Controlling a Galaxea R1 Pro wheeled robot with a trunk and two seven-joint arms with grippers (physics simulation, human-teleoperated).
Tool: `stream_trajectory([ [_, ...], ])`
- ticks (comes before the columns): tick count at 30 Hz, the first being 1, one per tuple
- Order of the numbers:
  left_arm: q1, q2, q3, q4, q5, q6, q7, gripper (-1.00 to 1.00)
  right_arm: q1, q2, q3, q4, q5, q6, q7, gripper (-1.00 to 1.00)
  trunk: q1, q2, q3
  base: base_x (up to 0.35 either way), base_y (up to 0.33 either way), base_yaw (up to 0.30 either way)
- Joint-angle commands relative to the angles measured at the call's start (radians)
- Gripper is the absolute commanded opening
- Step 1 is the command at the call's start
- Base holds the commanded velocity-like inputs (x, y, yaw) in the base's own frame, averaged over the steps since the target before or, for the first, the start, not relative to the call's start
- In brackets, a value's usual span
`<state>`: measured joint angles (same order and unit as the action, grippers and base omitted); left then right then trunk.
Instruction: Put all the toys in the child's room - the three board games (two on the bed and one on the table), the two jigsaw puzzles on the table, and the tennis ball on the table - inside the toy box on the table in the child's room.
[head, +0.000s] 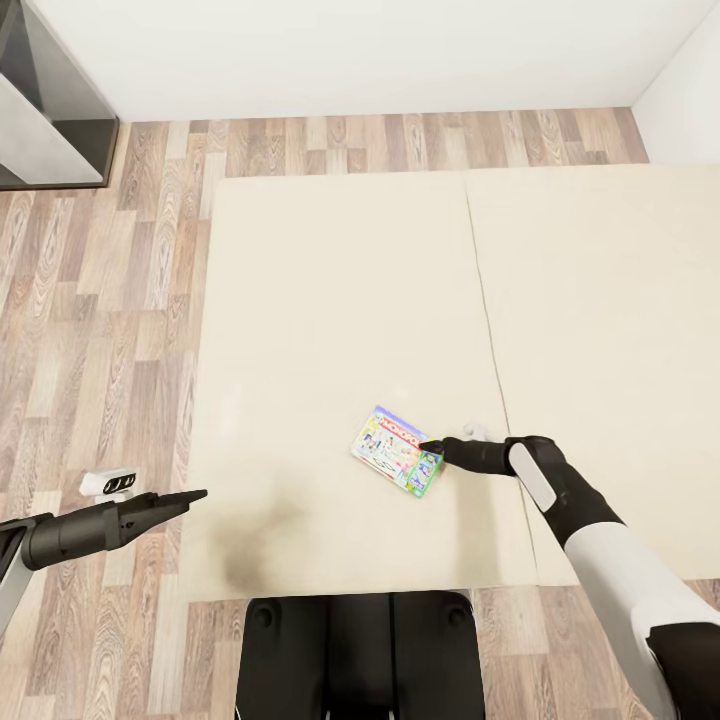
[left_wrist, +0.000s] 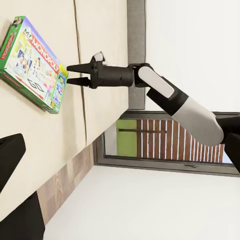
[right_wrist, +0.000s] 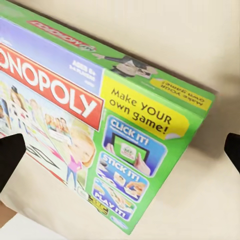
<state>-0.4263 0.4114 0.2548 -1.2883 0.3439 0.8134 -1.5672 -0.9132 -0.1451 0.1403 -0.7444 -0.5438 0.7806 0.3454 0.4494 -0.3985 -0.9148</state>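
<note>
Just beside right fingers, seemingly untouched, board game, bed

Camera set-up: one high view, two close arm views, all meeting at the board game on the bed.

Head view looks steeply down from above the robot's trunk onto the bed, facing the far white wall; it takes in both arms and the plank floor at the side. Left wrist view sits off the bed's edge, rolled sideways, looking low across the mattress at the board game and the right claw from some way off, a window beyond. Right wrist view looks along its own fingers, very near the board game. All three views share that box and the cream mattress around it.
</note>
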Motion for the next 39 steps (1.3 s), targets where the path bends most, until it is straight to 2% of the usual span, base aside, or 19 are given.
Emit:
stream_trajectory([
  [1, 0.000, 0.000, 0.000, 0.000, 0.000, 0.010, -0.004, 1.00, -0.001, 0.000, 0.002, 0.001, 0.003, 0.001, 0.004, 1.00, 0.001, -0.002, -0.001, 0.000, 0.000, 0.000],
  [11, 0.000, 0.000, 0.000, 0.000, 0.000, 0.010, -0.004, 1.00, -0.001, 0.019, 0.002, 0.008, 0.000, -0.036, 0.007, 1.00, 0.001, -0.002, -0.001, 0.000, 0.000, 0.000],
  [17, 0.000, 0.000, 0.000, 0.000, 0.000, 0.010, -0.004, 1.00, -0.001, 0.052, 0.002, 0.008, 0.001, -0.046, 0.011, 1.00, 0.001, -0.002, -0.001, 0.000, 0.000, 0.000],
  [27, 0.000, 0.000, 0.000, 0.000, 0.000, 0.010, -0.004, 1.00, -0.004, 0.063, 0.002, 0.005, 0.001, -0.049, 0.013, 1.00, 0.001, -0.002, -0.001, 0.000, 0.000, 0.000],
  [30, 0.000, 0.000, 0.000, 0.000, -0.001, 0.010, -0.004, 1.00, -0.005, 0.074, 0.002, 0.005, 0.002, -0.052, 0.014, 1.00, 0.001, -0.002, -0.001, 0.000, 0.000, 0.000],
  [39, 0.000, 0.001, 0.001, 0.011, -0.003, 0.010, -0.004, 1.00, -0.010, 0.088, 0.002, 0.008, 0.001, -0.090, 0.015, 1.00, 0.001, -0.002, -0.001, 0.000, 0.000, 0.000],
])
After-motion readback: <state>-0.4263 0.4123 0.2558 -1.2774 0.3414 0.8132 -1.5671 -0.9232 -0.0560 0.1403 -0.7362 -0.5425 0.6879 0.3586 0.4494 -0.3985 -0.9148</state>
